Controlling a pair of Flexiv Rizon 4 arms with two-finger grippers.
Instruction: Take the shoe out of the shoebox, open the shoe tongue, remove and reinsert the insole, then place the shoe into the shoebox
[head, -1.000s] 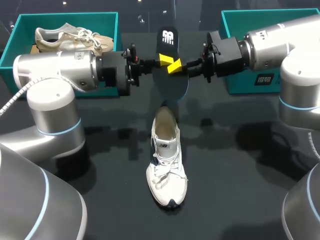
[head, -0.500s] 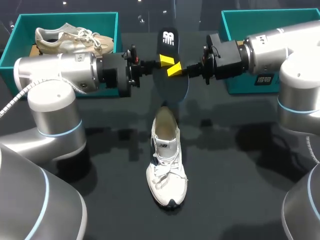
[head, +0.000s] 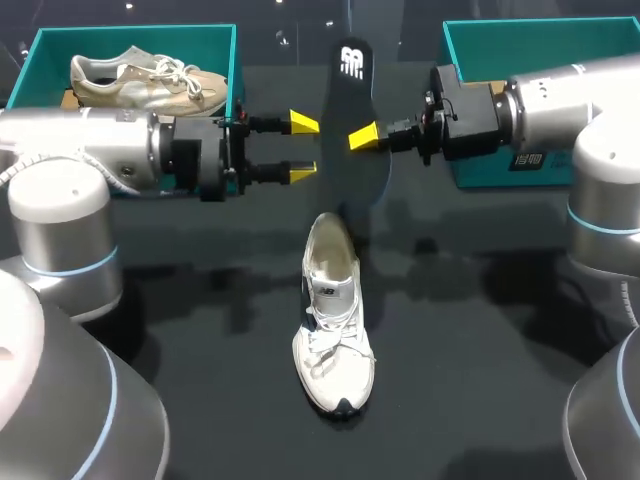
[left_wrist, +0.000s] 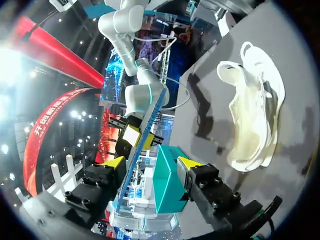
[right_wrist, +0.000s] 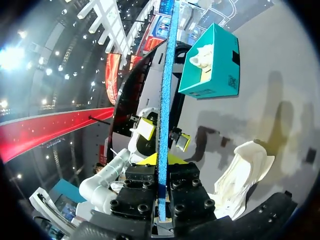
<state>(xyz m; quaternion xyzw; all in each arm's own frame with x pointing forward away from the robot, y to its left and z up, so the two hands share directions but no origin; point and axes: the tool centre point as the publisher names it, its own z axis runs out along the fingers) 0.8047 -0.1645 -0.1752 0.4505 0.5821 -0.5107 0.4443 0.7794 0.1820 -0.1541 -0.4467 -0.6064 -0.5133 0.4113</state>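
Observation:
A black insole (head: 357, 120) hangs upright above the table, with my right gripper (head: 364, 136) shut on its edge. In the right wrist view the insole (right_wrist: 164, 95) shows edge-on as a thin blue strip rising from between the shut fingers of that gripper (right_wrist: 161, 161). My left gripper (head: 304, 148) stands open just left of the insole, not touching it. From the left wrist, the insole's edge (left_wrist: 145, 140) runs ahead of that open gripper (left_wrist: 151, 163). The white shoe (head: 332, 320) lies on the table below the insole, toe toward the front edge.
A teal shoebox (head: 222, 70) at the back left holds a beige shoe (head: 140, 78). A second teal shoebox (head: 470, 45) stands at the back right, behind my right arm. Both arms reach toward the table's middle, above its surface.
My left gripper has let go of the insole, opened wide and drawn back to the left. The right gripper keeps the insole and has shifted it slightly right.

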